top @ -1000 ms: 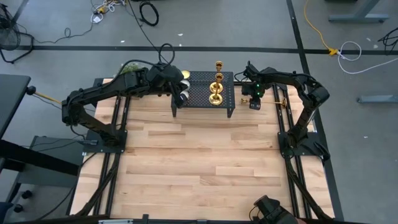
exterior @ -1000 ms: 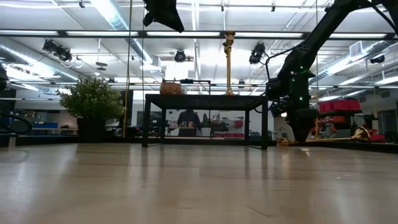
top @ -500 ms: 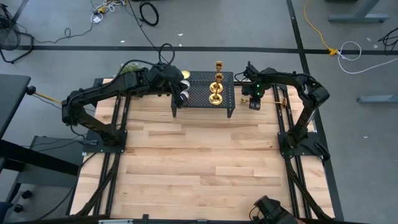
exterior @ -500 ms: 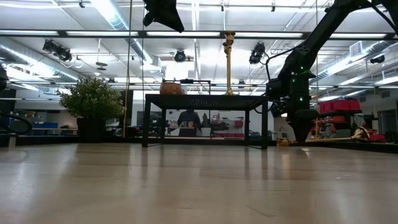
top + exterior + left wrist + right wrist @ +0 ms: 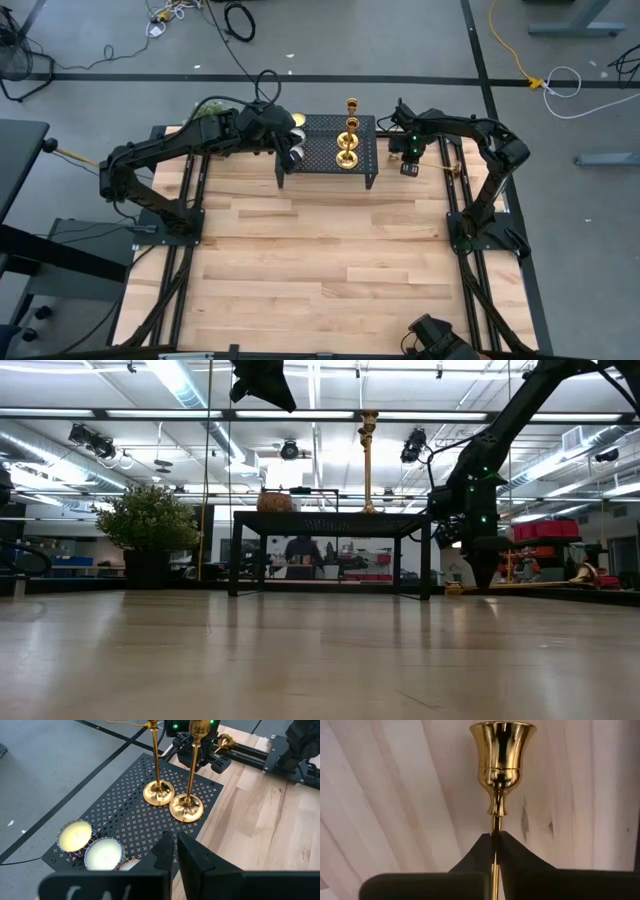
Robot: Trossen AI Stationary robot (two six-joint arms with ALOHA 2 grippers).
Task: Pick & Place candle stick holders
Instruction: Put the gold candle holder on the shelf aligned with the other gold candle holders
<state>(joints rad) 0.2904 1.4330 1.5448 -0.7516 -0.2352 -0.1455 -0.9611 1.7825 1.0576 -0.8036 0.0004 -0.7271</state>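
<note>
- Pale wooden planks form the table (image 5: 320,260); a black perforated metal stand (image 5: 315,150) sits far.
- Right gripper (image 5: 495,839) pinches a shiny brass candlestick (image 5: 501,765) by its thin stem.
- Left gripper (image 5: 172,845), fingers together, holds nothing.

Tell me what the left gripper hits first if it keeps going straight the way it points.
Probably the nearer gold candle stick holder standing on the black perforated stand; the left gripper points across the stand toward its base, though depth is uncertain.

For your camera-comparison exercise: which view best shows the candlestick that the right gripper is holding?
The right wrist view: the candlestick's cup and stem fill the picture, the right gripper shut on the stem. The high view shows a small gold shape beside the arm. The left wrist view shows only its cup.
</note>
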